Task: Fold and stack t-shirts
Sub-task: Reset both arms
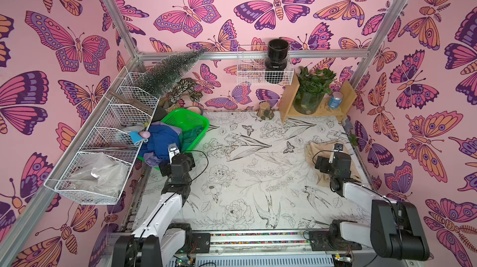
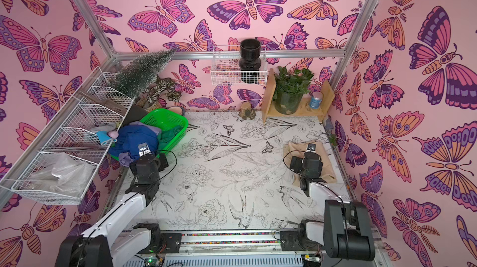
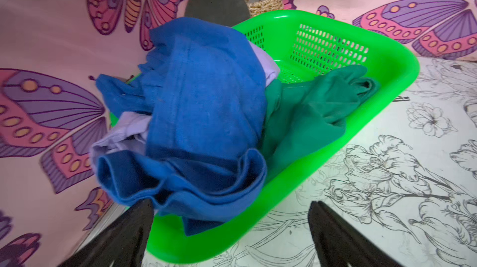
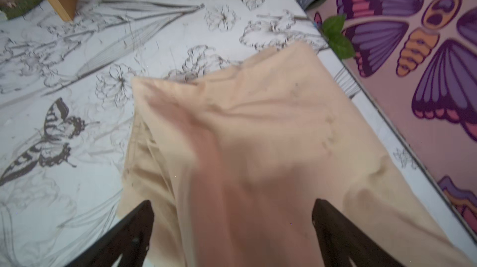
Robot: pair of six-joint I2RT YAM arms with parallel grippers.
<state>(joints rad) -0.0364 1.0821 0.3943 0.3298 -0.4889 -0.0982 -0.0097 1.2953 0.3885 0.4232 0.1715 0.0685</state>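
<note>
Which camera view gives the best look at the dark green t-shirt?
The left wrist view: the dark green t-shirt is close and large there, crumpled inside the green basket beside the blue t-shirt. Both top views show only a small patch of it. The right wrist view misses it.

We see: royal blue tee, lavender tee, dk green tee, bright green basket, beige tee w/ dark specks; table white w/ black floral line-art; walls pink w/ butterflies.
</note>
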